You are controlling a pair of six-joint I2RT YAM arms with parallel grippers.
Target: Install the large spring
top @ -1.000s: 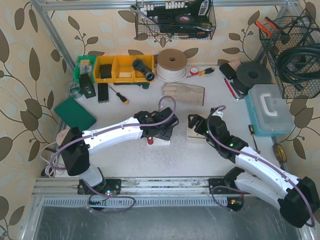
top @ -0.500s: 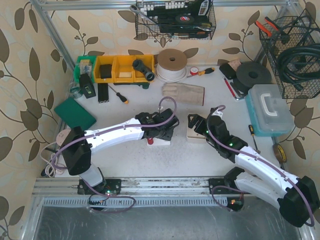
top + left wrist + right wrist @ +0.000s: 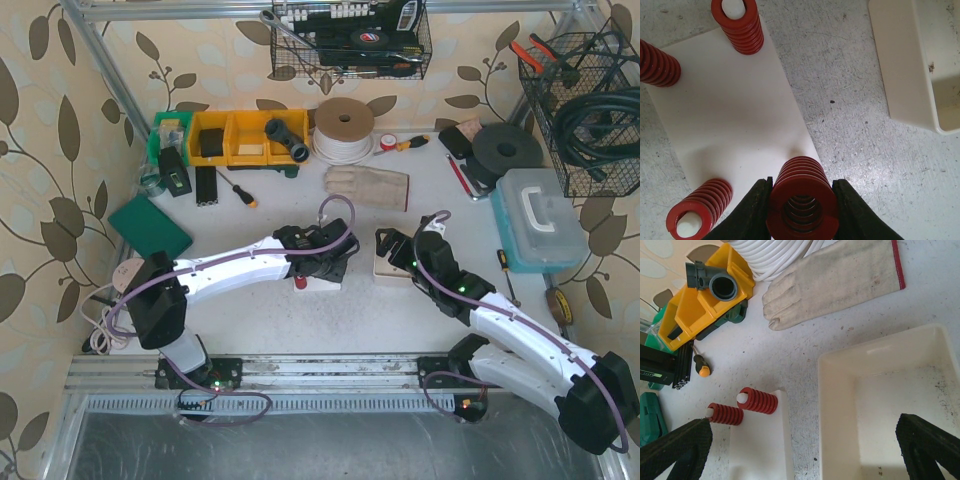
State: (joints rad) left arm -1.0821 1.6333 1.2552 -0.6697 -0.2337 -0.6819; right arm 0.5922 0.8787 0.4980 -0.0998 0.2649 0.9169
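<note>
Four red springs at the corners of one white plate (image 3: 735,115), on a grey, speckled, scuffed tabletop (image 3: 300,320). Leaf-patterned wallpaper on three sides, aluminium framing overhead and along the near edge. Wire baskets (image 3: 350,45) hung at the back and at the right. Along the back of the surface: yellow bins (image 3: 235,138), a grey pipe fitting (image 3: 720,286) lying on one of them, a spool of white tubing (image 3: 345,130), a pale work glove (image 3: 368,186), a blue-lidded case (image 3: 540,220). Just right of the plate and apart from it, a shallow cream tray (image 3: 837,410).

From the near left, the left arm (image 3: 235,262) stretched low towards mid-table, wrist tipped down over one corner of the plate. Clamped on the large spring (image 3: 800,172), the left gripper (image 3: 801,207): one black finger (image 3: 752,210) pressed to each flank, far end down at the plate's corner. Seated on a peg or not: impossible to tell. At the remaining corners, three other springs (image 3: 737,25), white pegs visible in the tops of two.

From the near right, the right arm (image 3: 500,320) folded at the elbow and reaching inward, wrist above the tray. Spread wide, the right gripper (image 3: 802,450): fingers (image 3: 675,447) at opposite edges of its own view, the tray's floor between and below them.
</note>
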